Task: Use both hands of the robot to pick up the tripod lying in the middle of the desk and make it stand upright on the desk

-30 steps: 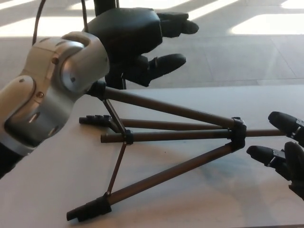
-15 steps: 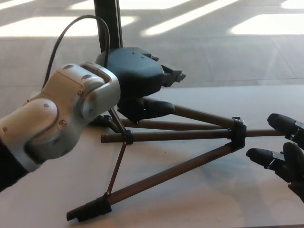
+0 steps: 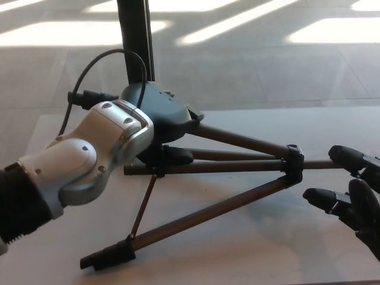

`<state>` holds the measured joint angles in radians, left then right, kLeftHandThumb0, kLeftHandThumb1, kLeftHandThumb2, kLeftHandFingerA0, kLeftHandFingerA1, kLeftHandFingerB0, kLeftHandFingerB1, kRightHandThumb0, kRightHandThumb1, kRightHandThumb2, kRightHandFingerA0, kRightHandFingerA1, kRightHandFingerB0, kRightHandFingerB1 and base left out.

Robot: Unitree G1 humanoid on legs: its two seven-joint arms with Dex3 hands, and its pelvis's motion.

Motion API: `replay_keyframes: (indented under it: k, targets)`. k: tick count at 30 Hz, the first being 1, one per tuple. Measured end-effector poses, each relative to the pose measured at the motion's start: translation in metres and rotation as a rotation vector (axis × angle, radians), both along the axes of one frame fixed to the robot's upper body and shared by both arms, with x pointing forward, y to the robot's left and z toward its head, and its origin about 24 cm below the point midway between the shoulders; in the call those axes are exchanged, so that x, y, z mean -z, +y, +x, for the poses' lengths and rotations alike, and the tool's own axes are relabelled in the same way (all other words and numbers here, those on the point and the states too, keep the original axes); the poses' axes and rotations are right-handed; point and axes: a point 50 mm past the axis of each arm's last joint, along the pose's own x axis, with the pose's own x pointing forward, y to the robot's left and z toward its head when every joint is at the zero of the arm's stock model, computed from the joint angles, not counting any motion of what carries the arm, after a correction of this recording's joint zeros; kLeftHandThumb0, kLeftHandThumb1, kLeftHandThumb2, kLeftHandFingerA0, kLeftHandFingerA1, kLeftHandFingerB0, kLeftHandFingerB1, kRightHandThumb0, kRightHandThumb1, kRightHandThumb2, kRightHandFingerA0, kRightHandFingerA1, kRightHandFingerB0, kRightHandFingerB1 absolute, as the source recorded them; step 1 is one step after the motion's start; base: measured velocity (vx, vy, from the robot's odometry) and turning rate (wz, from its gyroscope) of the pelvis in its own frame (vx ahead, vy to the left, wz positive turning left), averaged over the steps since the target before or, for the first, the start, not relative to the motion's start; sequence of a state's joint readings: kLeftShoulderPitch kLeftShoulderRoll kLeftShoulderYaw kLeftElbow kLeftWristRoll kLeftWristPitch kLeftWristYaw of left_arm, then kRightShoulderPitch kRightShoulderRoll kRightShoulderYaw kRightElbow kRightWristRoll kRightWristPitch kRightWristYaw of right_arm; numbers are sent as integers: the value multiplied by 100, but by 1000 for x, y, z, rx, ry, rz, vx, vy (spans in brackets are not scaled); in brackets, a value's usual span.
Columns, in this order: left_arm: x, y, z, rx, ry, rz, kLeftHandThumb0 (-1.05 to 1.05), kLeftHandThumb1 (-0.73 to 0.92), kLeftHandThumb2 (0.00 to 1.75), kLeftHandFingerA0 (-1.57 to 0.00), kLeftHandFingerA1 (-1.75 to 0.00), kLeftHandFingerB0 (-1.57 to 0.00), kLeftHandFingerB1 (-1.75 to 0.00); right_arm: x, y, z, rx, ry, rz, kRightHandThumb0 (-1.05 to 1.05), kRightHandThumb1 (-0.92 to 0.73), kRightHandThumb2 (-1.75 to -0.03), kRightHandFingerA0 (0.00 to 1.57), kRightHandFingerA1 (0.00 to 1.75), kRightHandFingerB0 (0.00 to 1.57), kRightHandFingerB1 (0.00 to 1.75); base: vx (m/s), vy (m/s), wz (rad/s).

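Tripod centre frame: rigid, light, legs splayed, likely slick tubes; left hand covers upper legs, grip unclear; right hand lower right, fingers apart, empty; grab near hub

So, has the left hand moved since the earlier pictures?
Yes. The left hand has come down from above the desk's far edge onto the tripod's upper legs.

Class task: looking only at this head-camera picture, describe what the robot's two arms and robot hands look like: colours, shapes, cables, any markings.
The left arm has a rounded silver-grey wrist housing with small screws, a black sleeve section behind it and a black cable looping over it. The left robot hand is smooth, dark and domed. Of the right robot hand, thick black segmented fingers show. No markings are visible.
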<state>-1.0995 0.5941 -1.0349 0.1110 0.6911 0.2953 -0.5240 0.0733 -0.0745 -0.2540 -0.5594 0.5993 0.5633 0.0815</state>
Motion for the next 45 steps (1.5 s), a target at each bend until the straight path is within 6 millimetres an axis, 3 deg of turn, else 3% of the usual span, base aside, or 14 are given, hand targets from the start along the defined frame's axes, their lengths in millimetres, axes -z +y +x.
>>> replay_keyframes:
  k: [3, 9, 11, 14, 21, 22, 24, 26, 27, 37, 38, 41, 42, 45]
  targets:
    - [0, 3, 6, -23, -35, 43, -70, 42, 81, -2, -48, -14, -44, 0, 1, 0, -1, 4, 2, -70, -64, -60, 72, 62, 65, 41, 0, 0, 0]
    - [1, 13, 18, -64, -123, 91, -36, 56, 57, -76, -96, -49, -42, 0, 3, 0, -1, 8, 7, -67, -64, -60, 71, 61, 63, 42, 0, 0, 0]
    - [1, 15, 20, -67, -154, 91, -44, 61, 61, -87, -144, -60, -62, 0, 3, 0, -2, 10, 9, -69, -63, -60, 72, 61, 65, 44, 0, 0, 0]
    - [3, 14, 23, -60, -186, 79, -40, 54, 60, -90, -161, -72, -58, 1, 5, 0, -5, 13, 11, -68, -62, -59, 72, 60, 67, 44, 0, 0, 0]
    - [7, 11, 27, -33, -233, 43, -46, 51, 55, -93, -172, -87, -91, 2, 7, 0, -10, 19, 17, -67, -65, -60, 70, 61, 62, 42, 0, 0, 0]
    - [8, 10, 27, -29, -239, 38, -45, 38, 86, -128, -139, -89, -96, 2, 8, 0, -14, 21, 19, -67, -67, -60, 66, 60, 60, 40, 0, 0, 0]
    - [8, 9, 28, -17, -253, 25, -42, 51, 60, -95, -175, -87, -108, 3, 11, 0, -24, 27, 25, -72, -69, -61, 63, 59, 53, 37, 0, 0, 0]
    - [9, 8, 29, -2, -268, 8, -41, 38, 86, -126, -137, -88, -97, 5, 15, 0, -38, 34, 32, -74, -72, -62, 61, 60, 50, 37, 0, 0, 0]
    - [9, 7, 29, 1, -272, 3, -36, 49, 56, -92, -174, -89, -90, 5, 16, 1, -42, 37, 35, -74, -73, -62, 57, 58, 44, 35, 0, 0, 0]
    - [14, 7, 32, 48, -329, -64, -37, 46, 57, -95, -171, -92, -71, 38, 61, 4, -153, 214, 228, -65, -75, -62, 16, 58, 25, 43, 0, 0, 0]
    - [14, 7, 32, 52, -338, -70, -36, 49, 58, -95, -174, -90, -71, 43, 68, 4, -165, 246, 263, -69, -58, -91, 10, 59, 14, 52, 0, 0, 0]
    - [14, 9, 34, 63, -357, -86, -43, 49, 60, -91, -170, -92, -62, 57, 84, 5, -188, 333, 327, -71, -52, -88, 2, 49, 7, 42, 0, 0, 0]
    - [14, 10, 34, 65, -362, -91, -43, 48, 60, -92, -168, -95, -61, 63, 87, 5, -190, 369, 330, -68, -68, -60, 0, 54, 9, 35, 0, 0, 0]
    - [14, 12, 36, 73, -377, -106, -43, 48, 61, -91, -168, -94, -59, 86, 90, 4, -172, 496, 331, -73, -50, -90, 1, 45, 5, 30, 0, 0, 0]
